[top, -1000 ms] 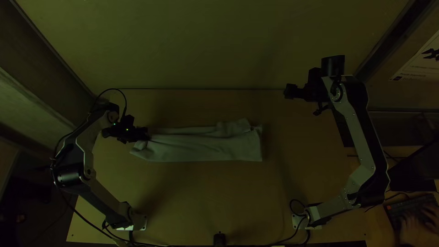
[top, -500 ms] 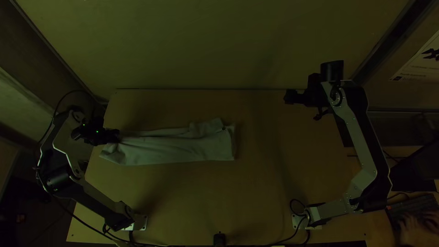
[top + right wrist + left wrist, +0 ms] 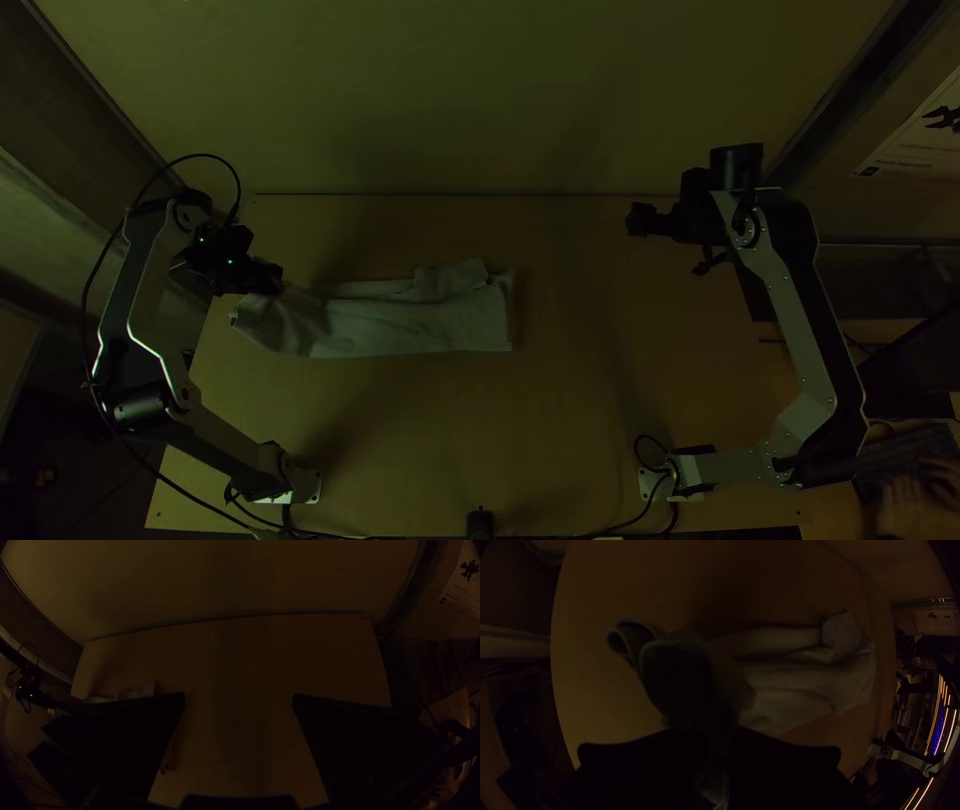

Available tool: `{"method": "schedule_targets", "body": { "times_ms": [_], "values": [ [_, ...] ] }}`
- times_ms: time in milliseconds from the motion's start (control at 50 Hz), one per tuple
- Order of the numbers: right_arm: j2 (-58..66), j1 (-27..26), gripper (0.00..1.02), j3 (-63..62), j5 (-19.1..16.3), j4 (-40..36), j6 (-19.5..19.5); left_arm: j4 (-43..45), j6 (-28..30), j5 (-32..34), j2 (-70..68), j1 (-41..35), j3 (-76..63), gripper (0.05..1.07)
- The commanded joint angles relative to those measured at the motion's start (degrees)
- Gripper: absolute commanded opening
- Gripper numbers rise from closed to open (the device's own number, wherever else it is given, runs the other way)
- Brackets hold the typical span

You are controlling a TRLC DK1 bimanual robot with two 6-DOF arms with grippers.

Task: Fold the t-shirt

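In the top view my left gripper point(image 3: 274, 281) is at the left end of the grey t-shirt point(image 3: 420, 322), which lies as a long, narrow folded strip left of the table's middle. The gripped end is bunched and looks raised. From the left wrist view, the left gripper point(image 3: 707, 735) is shut on a dark bunch of cloth, and the rest of the t-shirt point(image 3: 805, 685) stretches away over the table. Well right of the cloth, my right gripper point(image 3: 640, 219) is held over the table's far right part. The right gripper point(image 3: 239, 699) stands open in its wrist view, holding nothing.
The wooden table point(image 3: 560, 430) has bare surface in front of the cloth and to its right. A wall point(image 3: 480, 100) rises behind the far edge. At the lower right, a person's hand rests on a keyboard point(image 3: 905, 450) beside the table.
The left gripper dragged the t-shirt left, then moved slightly up the picture and back right, and the cloth's left end changed shape while its right end stayed. The right arm shifted slightly.
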Motion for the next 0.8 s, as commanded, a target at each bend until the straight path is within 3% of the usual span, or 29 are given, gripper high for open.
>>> {"method": "schedule_targets", "body": {
  "times_ms": [0,180,780],
  "values": [
    [-2.28,-0.52,0.99,-1.84,0.35,0.26,0.51,-2.97,-2.7,-0.69,-1.57,-3.13,4.18,0.08],
    [-3.78,-1.04,0.99,-3.59,0.26,0.35,0.68,-5.0,-6.04,-5.09,-1.66,-10.6,9.19,0.08],
    [-9.93,-3.15,0.99,-10.36,0.35,2.98,2.62,-5.08,-17.64,-5.26,4.5,-31.51,18.24,0.08]
  ]
}}
